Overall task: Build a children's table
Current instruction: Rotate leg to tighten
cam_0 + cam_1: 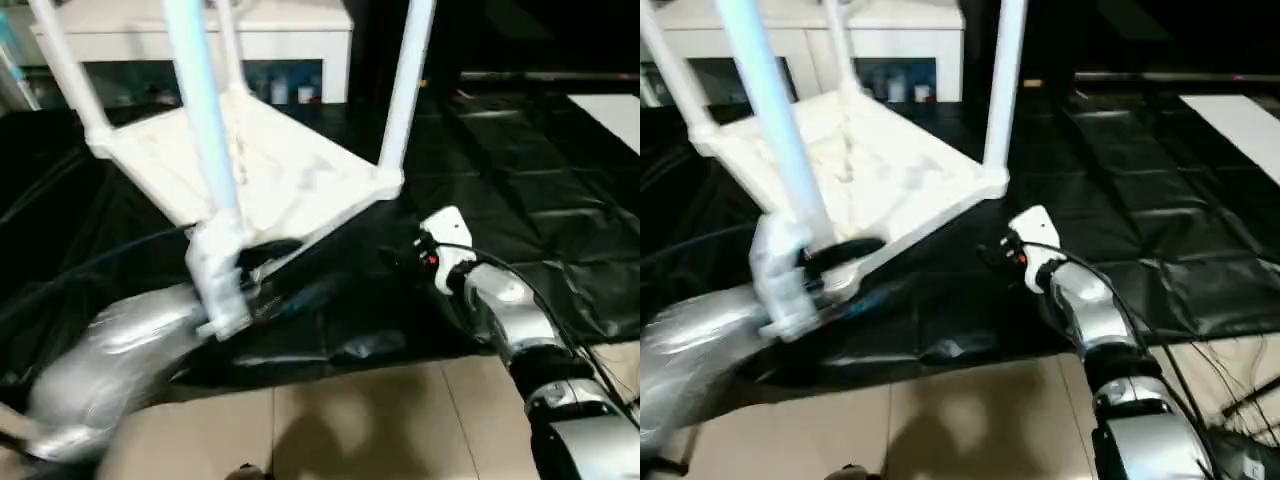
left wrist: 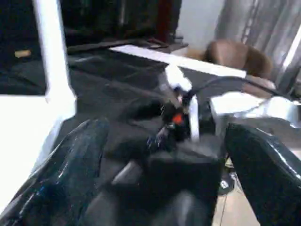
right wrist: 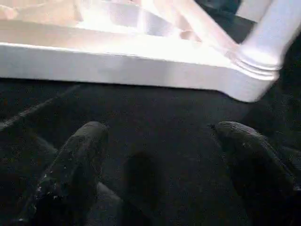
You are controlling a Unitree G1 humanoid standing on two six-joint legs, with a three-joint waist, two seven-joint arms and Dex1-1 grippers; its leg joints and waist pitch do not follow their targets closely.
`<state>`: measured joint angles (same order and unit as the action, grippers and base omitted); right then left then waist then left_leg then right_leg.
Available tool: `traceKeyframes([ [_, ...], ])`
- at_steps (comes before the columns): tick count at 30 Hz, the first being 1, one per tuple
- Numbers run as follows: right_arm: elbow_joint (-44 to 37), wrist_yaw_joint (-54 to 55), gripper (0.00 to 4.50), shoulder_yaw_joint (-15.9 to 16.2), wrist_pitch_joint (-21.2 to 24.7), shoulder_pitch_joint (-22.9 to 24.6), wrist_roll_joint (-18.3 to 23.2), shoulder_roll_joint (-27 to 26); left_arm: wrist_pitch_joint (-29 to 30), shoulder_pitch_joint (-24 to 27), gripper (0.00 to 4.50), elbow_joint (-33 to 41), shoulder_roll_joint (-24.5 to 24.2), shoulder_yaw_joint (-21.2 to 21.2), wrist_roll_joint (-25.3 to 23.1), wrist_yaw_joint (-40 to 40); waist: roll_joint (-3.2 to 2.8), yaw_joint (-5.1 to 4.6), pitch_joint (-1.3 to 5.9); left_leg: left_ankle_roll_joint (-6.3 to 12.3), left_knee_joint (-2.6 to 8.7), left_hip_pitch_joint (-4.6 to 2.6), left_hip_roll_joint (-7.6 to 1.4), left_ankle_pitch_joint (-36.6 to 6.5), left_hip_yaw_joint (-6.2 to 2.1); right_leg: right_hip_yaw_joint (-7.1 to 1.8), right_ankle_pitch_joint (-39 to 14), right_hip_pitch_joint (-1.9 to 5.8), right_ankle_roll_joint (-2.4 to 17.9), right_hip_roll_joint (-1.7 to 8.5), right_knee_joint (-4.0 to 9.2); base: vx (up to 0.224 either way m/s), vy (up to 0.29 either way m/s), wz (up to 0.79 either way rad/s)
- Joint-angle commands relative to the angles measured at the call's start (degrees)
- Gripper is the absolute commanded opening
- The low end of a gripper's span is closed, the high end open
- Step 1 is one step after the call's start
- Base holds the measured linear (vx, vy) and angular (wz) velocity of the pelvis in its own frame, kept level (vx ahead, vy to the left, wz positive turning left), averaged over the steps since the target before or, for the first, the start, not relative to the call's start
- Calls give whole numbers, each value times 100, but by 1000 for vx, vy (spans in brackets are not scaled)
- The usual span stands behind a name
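The children's table (image 1: 290,175) lies upside down on the black cloth (image 1: 520,170), its ribbed underside facing up, occupying the upper left and centre of the head views. Four white legs stand in its corner sockets and run up out of the frame: a near leg (image 1: 205,110) in the left foreground, a right-hand leg (image 1: 405,90) at the corner near frame centre, a far-left leg (image 1: 65,65) and a back leg (image 1: 230,45) behind. The tabletop lies on the cloth, its near-left corner partly hidden by the left arm (image 1: 110,360), which enters blurred from the lower left; whether that arm touches the table cannot be told. In the left wrist view the left gripper (image 2: 164,174) has its two black fingers (image 2: 66,174) spread wide with nothing between them; beyond them are one table leg, the cloth and the other arm's wrist. The right arm (image 1: 510,320) comes in from the lower right of the head views, its wrist pointing toward the table's right-hand corner. In the right wrist view the right gripper (image 3: 164,169) is likewise spread wide and empty, its fingers (image 3: 80,160) low over the cloth, near the table's edge and corner socket but apart from them. A white cabinet (image 1: 200,40) stands behind at the upper left; pale floor (image 1: 380,420) shows along the bottom of the head views.
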<state>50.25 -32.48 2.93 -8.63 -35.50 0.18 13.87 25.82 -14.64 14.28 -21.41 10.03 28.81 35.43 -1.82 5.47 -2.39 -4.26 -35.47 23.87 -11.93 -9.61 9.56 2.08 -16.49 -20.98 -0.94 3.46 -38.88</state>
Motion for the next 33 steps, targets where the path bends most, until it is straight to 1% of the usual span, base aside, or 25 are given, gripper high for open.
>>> traceKeyframes([
  [1,-60,15,398,-14,-8,38,-12,65,-121,-120,442,-340,-24,59,-345,-308,-18,6,385,6,369,-167,-79,-615,-30,-182,1385,217,1183,314,440,0,0,0],
  [2,-62,13,398,-24,-15,52,-5,51,-164,-234,442,-613,2,92,-565,-549,-13,13,394,31,355,-173,-61,-562,-27,-177,1464,221,1171,300,438,0,0,0],
  [3,-68,13,398,-28,-22,66,0,36,-225,-301,442,-816,-7,111,-741,-701,-20,-3,386,52,358,-169,-60,-571,-25,-179,1466,214,1159,291,449,0,0,0],
  [5,-79,11,398,-26,-29,80,6,27,-244,-305,442,-898,-9,89,-787,-734,-23,-4,398,56,356,-166,-62,-569,-38,-170,1478,227,1146,308,441,0,0,0],
  [8,-91,2,398,-21,-52,95,17,9,-212,-116,442,-750,-113,2,-736,-629,-36,5,406,98,347,-172,-73,-486,-43,-160,1680,204,1244,298,414,0,0,0],
  [10,-94,-30,398,-39,-84,100,47,-9,-174,215,442,-590,-284,-221,-747,-508,-35,8,397,133,354,-166,-79,-524,-42,-155,1691,199,1280,303,412,0,0,0],
  [11,-94,-30,398,-39,-84,100,47,-9,-174,215,442,-590,-284,-221,-747,-508,-41,2,394,138,358,-171,-77,-568,-44,-153,1638,195,1266,295,419,0,0,0],
  [12,-102,-40,398,-43,-88,102,57,-15,-183,289,442,-588,-323,-295,-781,-514,-29,8,392,149,356,-190,-84,-602,-37,-156,1602,179,1270,292,429,0,0,0],
  [13,-108,-46,398,-44,-90,105,62,-18,-205,360,442,-609,-380,-373,-820,-544,-38,2,376,146,373,-176,-87,-666,-43,-155,1480,184,1279,299,431,0,0,0],
  [14,-115,-54,398,-45,-92,108,67,-21,-224,440,442,-624,-442,-460,-839,-560,-26,14,369,138,383,-192,-97,-751,-38,-161,1321,169,1284,305,446,0,0,0],
  [15,-131,-88,398,-45,-103,120,83,-28,-303,577,442,-620,-554,-577,-852,-553,-2,11,359,145,388,-191,-99,-781,-34,-166,1252,164,1288,305,457,0,0,0],
  [16,-145,-113,398,-43,-113,130,92,-34,-374,670,442,-627,-624,-673,-860,-564,-25,15,349,133,402,-187,-102,-853,-40,-166,1093,158,1271,315,462,0,0,0],
  [17,-167,-143,398,-34,-129,144,100,-47,-500,774,442,-680,-681,-846,-883,-638,-11,6,339,120,412,-183,-106,-904,-38,-174,993,160,1247,315,476,0,0,0],
  [19,-176,-155,398,-30,-135,150,102,-53,-552,815,442,-702,-702,-916,-893,-671,-28,-3,329,75,426,-194,-105,-1020,-37,-176,816,143,1226,311,492,0,0,0],
  [20,-181,-177,398,-27,-148,153,114,-71,-668,889,442,-763,-712,-1103,-872,-730,-13,-3,325,62,431,-200,-108,-1068,-34,-182,729,137,1232,315,501,0,0,0],
  [21,-185,-221,398,-20,-170,154,129,-99,-734,999,442,-752,-732,-1264,-810,-699,29,-8,318,72,439,-187,-108,-1074,-31,-185,682,144,1237,321,508,0,0,0],
  [22,-187,-255,398,-10,-186,152,136,-124,-795,1089,442,-741,-762,-1357,-814,-685,8,-6,315,73,451,-182,-114,-1111,-36,-184,567,137,1232,333,510,0,0,0],
  [23,-206,-277,398,8,-195,158,133,-151,-835,1200,442,-746,-795,-1436,-836,-657,-12,-2,318,67,454,-198,-124,-1149,-42,-184,502,118,1225,333,511,0,0,0],
  [24,-206,-277,398,8,-195,158,133,-151,-835,1200,442,-746,-795,-1436,-836,-657,-12,-14,312,65,461,-193,-125,-1167,-46,-184,490,115,1223,329,509,0,0,0],
  [27,-239,-287,398,4,-203,171,140,-158,-873,1321,442,-857,-858,-1574,-921,-757,-17,7,316,66,457,-205,-125,-1186,-37,-197,491,97,1212,333,513,0,0,0],
  [28,-284,-319,398,-17,-202,191,169,-156,-976,1392,442,-965,-860,-1765,-939,-895,-12,13,317,68,461,-194,-125,-1169,-38,-198,533,104,1199,334,510,0,0,0],
  [30,-313,-340,398,-25,-218,213,181,-150,-1081,1394,442,-1077,-837,-1910,-977,-1037,-8,17,318,68,462,-190,-122,-1149,-42,-196,594,110,1166,331,511,0,0,0],
  [31,-342,-391,398,-51,-257,245,213,-146,-1235,1362,442,-1300,-785,-2156,-1039,-1257,-8,16,322,73,459,-189,-115,-1137,-44,-197,624,111,1147,329,510,0,0,0],
  [32,-356,-416,398,-63,-276,258,225,-146,-1353,1337,442,-1420,-749,-2288,-1088,-1388,-9,14,325,67,460,-189,-115,-1146,-43,-195,650,115,1127,330,515,0,0,0],
  [33,-357,-418,398,-64,-279,259,226,-146,-1366,1334,442,-1433,-745,-2303,-1092,-1403,-5,7,321,63,461,-183,-112,-1152,-47,-196,653,119,1115,333,514,0,0,0],
])
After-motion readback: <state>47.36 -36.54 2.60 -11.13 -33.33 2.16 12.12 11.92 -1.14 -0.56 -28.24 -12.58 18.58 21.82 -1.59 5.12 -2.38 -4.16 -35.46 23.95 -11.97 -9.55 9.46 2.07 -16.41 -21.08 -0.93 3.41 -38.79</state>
